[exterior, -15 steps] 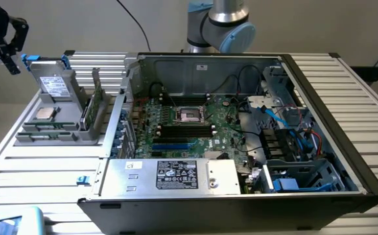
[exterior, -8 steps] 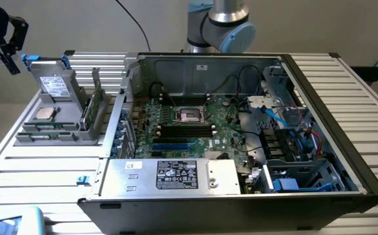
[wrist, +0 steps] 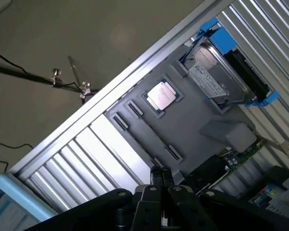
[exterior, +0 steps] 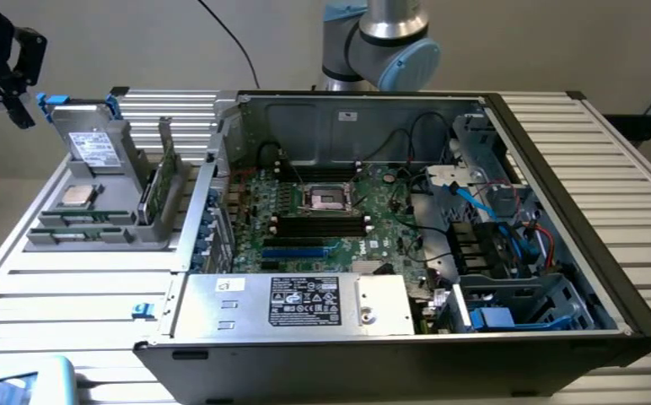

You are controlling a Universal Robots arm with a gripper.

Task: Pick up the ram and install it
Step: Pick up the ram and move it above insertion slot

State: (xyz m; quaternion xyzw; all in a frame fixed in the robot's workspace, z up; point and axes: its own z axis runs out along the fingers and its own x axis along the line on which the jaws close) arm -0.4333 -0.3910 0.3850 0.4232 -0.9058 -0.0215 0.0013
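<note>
The ram is a thin green stick standing on edge between grey uprights of the parts holder, at the exterior view's left of the open computer case. My gripper hangs high above the table's far left corner, well apart from the ram and beyond the hard drive. In the wrist view the gripper is shut with nothing between its fingertips. It looks down on the holder, where the ram shows as a thin stick between grey uprights. The black memory slots on the motherboard lie bare.
The holder also carries a silver hard drive in blue brackets and a processor chip. A power supply box fills the case's near side, and cables and drive bays crowd its right. A light-blue device lies at the slatted table's corner.
</note>
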